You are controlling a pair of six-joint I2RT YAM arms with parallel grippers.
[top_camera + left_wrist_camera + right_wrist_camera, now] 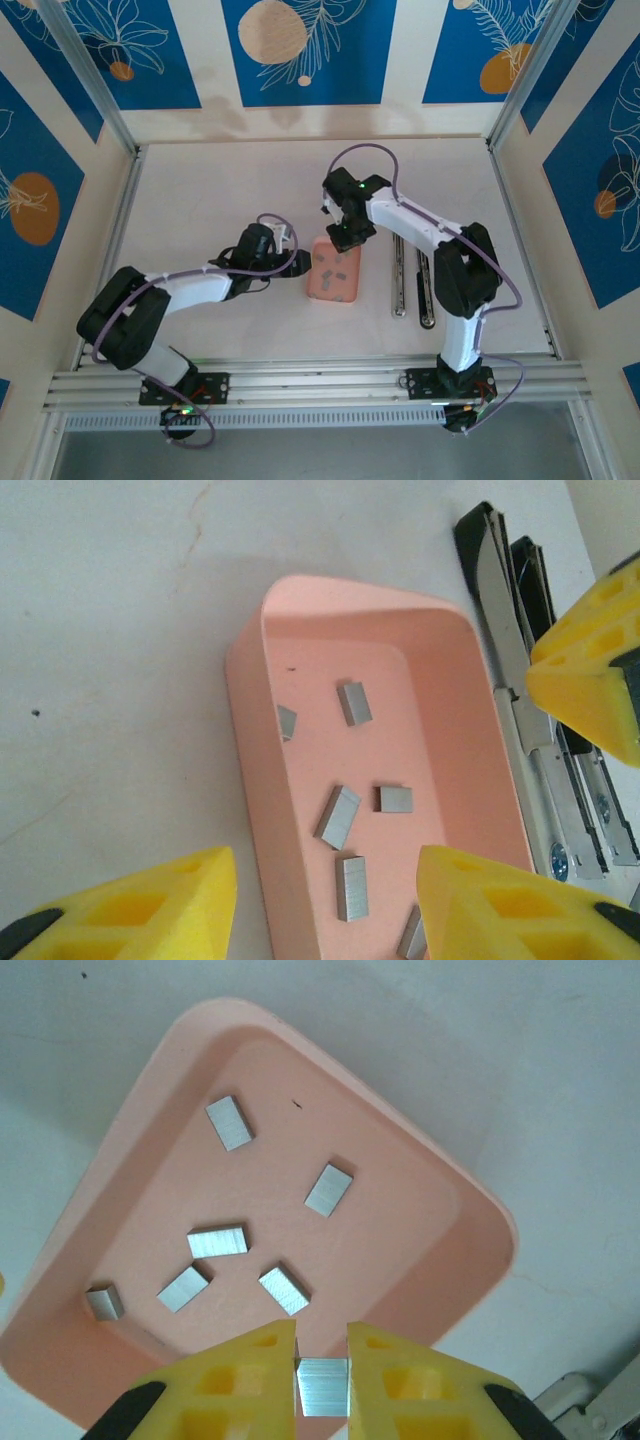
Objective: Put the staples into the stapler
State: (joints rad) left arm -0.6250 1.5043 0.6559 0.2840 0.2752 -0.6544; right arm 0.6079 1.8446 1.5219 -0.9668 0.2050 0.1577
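**Top and wrist views of the staple-loading set-up.** A pink tray (480,1240) is shown near the middle of the white table (220,190). The stapler (505,640) is laid open just beside the tray, on its right (two long parts are seen side by side, with their black ends pointing away from the arms). The right pincer (322,1335) is positioned above the far end of the tray and is closed on a single staple strip (322,1388). This strip is clamped by its two sides between the yellow fingertips and is seen in front of the tray's wall. Six further staples (217,1241) are scattered loose on the tray floor as short grey strips, each lying apart from the others and at a different angle. One of them is lodged in a corner against the wall. The left pincer (325,852) is placed at the tray's left long side with its jaws parted and nothing gripped. One finger is seen over the bare table outside the tray and the other over the tray's inside, so the wall lies between them. Whether either finger touches that wall cannot be told. The two pincers are near each other but apart.
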